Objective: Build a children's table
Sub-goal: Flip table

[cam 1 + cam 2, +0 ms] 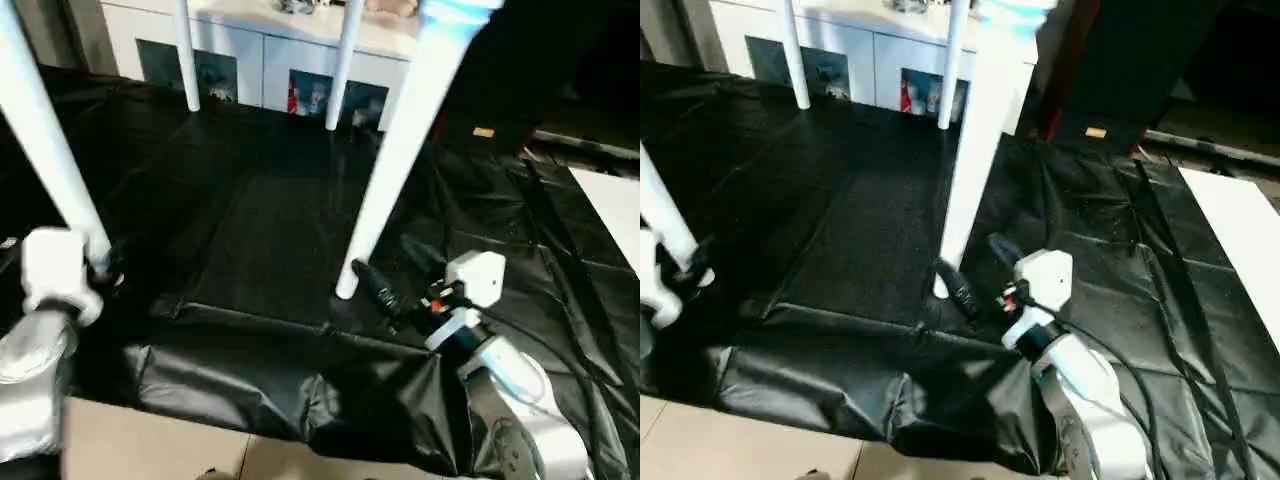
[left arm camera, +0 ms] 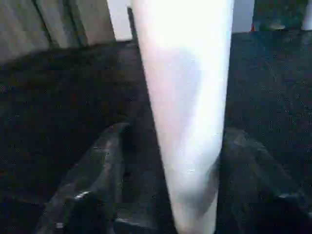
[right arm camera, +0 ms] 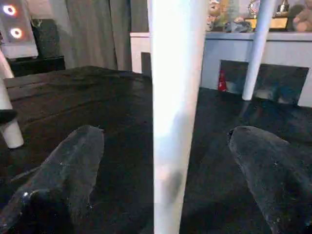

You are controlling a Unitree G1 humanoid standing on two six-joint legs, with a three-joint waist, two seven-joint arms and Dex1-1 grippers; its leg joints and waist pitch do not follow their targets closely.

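table [image 1: 400,150] standing (both end effectors released)

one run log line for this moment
stage: white plastic table upright on four legs on black sheet | left claw: open around near-left leg | right claw: open around near-right leg

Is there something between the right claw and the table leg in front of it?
Nothing visible. In the right wrist view the near table leg stands in the open gap of the right claw, both fingers clear of it.
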